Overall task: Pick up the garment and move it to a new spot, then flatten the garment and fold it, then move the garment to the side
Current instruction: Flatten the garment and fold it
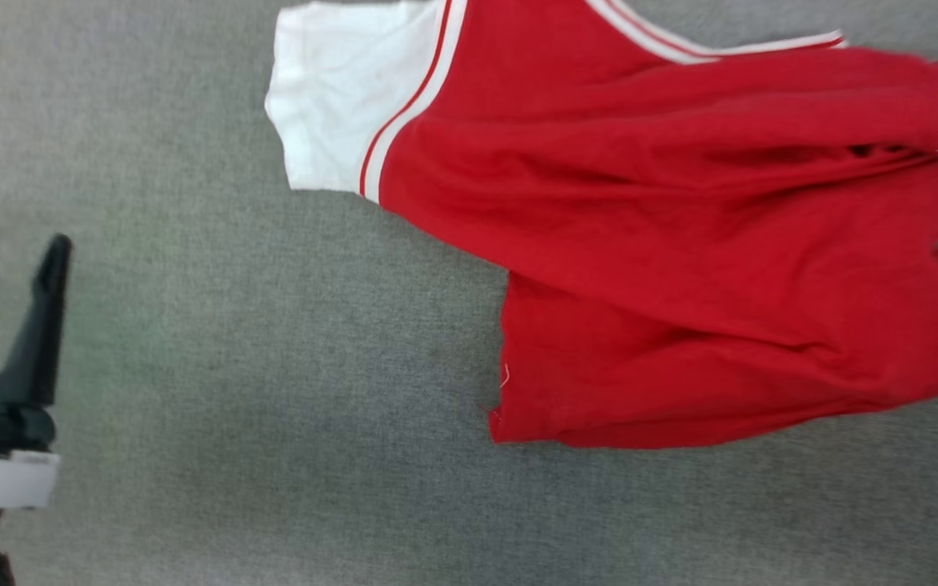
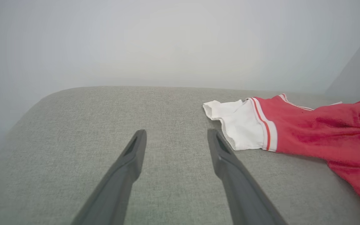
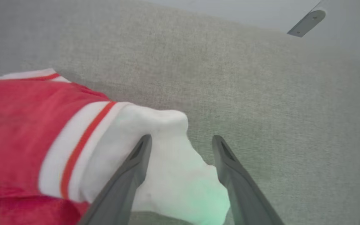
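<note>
Right fingers (image 3: 136, 162) spread open, empty, poised over one white sleeve (image 3: 167, 175) of the shirt (image 3: 27, 131); left fingers (image 2: 130, 162) likewise open above bare grey fabric surface (image 2: 167, 106); other sleeve (image 2: 239, 125) lies beyond, apart; red body rumpled between sleeves.

Count of items as I see them from the operator's station. Garments: one, a single red garment (image 1: 681, 244). White sleeves on it: two, the first sleeve (image 1: 339, 89) in the head view and the second sleeve (image 3: 167, 125) in the right wrist view. Grippers: two, the left gripper (image 1: 19, 236) and the right gripper (image 3: 182, 137). Dark fingers (image 2: 127, 165): two per gripper, so I count four in all. Grey fabric surface (image 1: 233, 366): one. Grey bracket (image 3: 308, 22): one.
</note>
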You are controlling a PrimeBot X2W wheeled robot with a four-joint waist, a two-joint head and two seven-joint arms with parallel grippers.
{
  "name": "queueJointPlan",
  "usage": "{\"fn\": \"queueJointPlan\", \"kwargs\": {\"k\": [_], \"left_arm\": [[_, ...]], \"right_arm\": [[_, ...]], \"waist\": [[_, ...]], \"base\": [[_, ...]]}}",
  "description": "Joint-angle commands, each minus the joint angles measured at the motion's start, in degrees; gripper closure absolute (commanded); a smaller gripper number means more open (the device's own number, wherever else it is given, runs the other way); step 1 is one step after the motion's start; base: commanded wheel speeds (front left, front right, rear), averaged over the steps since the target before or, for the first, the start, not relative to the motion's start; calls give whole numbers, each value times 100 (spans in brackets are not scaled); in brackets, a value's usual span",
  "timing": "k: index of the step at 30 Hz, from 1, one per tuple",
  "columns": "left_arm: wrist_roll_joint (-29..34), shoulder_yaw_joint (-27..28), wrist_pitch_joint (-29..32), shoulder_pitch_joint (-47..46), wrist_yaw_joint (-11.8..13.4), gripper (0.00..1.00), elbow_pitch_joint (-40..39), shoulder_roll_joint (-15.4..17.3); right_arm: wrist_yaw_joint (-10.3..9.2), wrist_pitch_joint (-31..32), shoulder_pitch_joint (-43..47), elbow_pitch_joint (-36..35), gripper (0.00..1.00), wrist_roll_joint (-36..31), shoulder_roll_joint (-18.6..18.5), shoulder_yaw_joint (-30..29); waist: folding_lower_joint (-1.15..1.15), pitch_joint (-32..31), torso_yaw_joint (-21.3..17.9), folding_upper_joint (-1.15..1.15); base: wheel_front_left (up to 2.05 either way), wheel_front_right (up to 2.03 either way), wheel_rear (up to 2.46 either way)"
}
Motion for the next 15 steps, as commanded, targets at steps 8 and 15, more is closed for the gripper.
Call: {"fn": "queueJointPlan", "kwargs": {"k": [8, 15], "left_arm": [[-10, 225, 1, 85, 5, 0, -252, 96], [-55, 365, 0, 52, 5, 0, -353, 178]], "right_arm": [[-8, 341, 181, 45, 0, -293, 307, 78], [-3, 494, 245, -1, 54, -356, 564, 263]], "waist": [[0, 475, 0, 0], [0, 626, -99, 0]], "base": [[0, 0, 0], [0, 0, 0]]}}
